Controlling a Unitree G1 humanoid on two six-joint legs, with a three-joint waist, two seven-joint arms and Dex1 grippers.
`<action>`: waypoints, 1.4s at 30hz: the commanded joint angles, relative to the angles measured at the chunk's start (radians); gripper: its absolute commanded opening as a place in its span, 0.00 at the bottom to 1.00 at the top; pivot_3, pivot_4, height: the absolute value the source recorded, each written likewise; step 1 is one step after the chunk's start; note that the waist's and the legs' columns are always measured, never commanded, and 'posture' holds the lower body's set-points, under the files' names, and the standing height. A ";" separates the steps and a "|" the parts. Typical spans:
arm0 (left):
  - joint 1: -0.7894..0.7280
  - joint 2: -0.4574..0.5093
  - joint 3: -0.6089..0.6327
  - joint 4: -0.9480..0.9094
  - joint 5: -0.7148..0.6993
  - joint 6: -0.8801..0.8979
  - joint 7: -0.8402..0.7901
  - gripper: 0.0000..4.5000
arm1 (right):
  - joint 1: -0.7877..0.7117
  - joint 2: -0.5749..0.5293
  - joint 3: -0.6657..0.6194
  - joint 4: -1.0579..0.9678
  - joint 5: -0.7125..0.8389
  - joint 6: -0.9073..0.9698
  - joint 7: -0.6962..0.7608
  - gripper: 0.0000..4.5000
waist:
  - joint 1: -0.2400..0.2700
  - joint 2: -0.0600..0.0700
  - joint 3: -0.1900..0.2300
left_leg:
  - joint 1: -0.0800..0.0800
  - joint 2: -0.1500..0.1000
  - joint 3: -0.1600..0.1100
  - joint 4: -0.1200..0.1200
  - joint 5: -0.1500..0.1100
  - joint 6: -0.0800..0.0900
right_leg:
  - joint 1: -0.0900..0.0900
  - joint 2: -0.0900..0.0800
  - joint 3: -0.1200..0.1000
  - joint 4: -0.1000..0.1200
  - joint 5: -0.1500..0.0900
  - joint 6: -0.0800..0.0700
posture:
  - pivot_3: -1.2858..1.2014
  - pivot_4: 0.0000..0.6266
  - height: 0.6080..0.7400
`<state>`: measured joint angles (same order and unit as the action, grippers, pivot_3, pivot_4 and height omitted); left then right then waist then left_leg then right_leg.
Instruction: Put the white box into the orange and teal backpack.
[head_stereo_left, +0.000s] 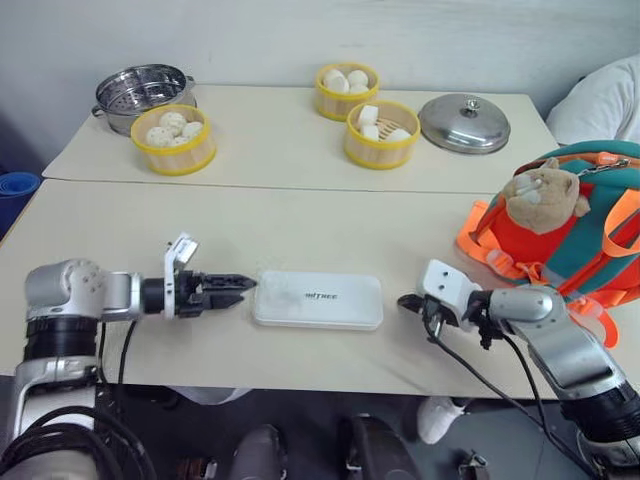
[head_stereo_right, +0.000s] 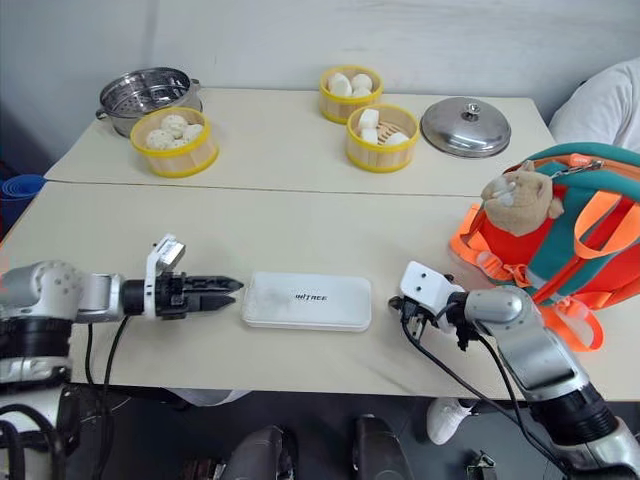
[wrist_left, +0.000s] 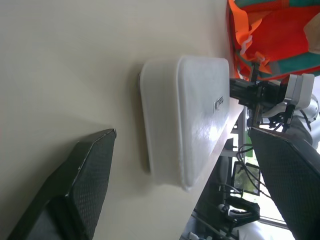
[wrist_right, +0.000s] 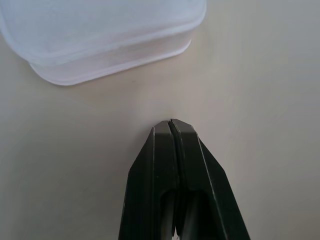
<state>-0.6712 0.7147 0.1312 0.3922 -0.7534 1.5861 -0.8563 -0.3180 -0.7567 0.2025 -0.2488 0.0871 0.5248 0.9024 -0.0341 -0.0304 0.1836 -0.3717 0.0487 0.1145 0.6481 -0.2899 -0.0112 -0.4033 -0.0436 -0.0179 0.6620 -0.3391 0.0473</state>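
Note:
The white box lies flat on the table near its front edge, dark lettering on its lid. My left gripper is level with the box's left end, just short of it, and open; in the left wrist view its fingers stand wide apart with the box ahead of them. My right gripper is shut and empty, a short gap off the box's right end. The orange and teal backpack stands at the right edge of the table, a tan plush charm on its front.
On the far table stand three yellow steamer baskets of white buns, a metal steamer pot and a metal lid. A person in white sits at the back right. A seam joins the two tables.

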 joint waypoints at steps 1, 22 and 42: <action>-0.003 -0.003 -0.076 0.002 -0.009 0.027 -0.018 0.99 | -0.008 0.036 0.029 0.000 0.007 0.007 0.001 0.00 | -0.002 0.000 0.000 | 0.000 0.000 0.000 0.000 0.000 0.000 | 0.000 0.000 0.000 0.000 0.000 0.000 | 0.52 0.24 1.00; -0.108 -0.211 -0.143 0.166 -0.083 0.028 0.069 0.95 | 0.027 0.054 0.032 0.064 -0.021 -0.136 0.025 0.00 | 0.010 0.000 -0.002 | 0.003 -0.002 -0.003 0.001 -0.001 0.001 | 0.006 -0.002 -0.003 -0.001 0.000 0.001 | 0.52 0.24 1.00; 0.295 -0.107 -0.083 -0.498 -0.031 -0.677 -0.250 0.26 | 0.635 0.157 -0.557 -0.212 0.363 -0.215 -0.057 0.18 | 0.007 0.003 0.000 | 0.003 -0.001 -0.005 -0.002 -0.001 -0.001 | 0.007 -0.002 -0.003 -0.005 0.000 0.001 | 0.52 0.24 1.00</action>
<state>-0.4016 0.6040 0.0427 -0.0333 -0.8135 1.0725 -1.0030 0.2704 -0.6109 -0.2526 -0.4094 0.4008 0.3287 0.8607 -0.0267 -0.0276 0.1834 -0.3691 0.0475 0.1097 0.6451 -0.2910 -0.0119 -0.3958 -0.0455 -0.0213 0.6568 -0.3398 0.0480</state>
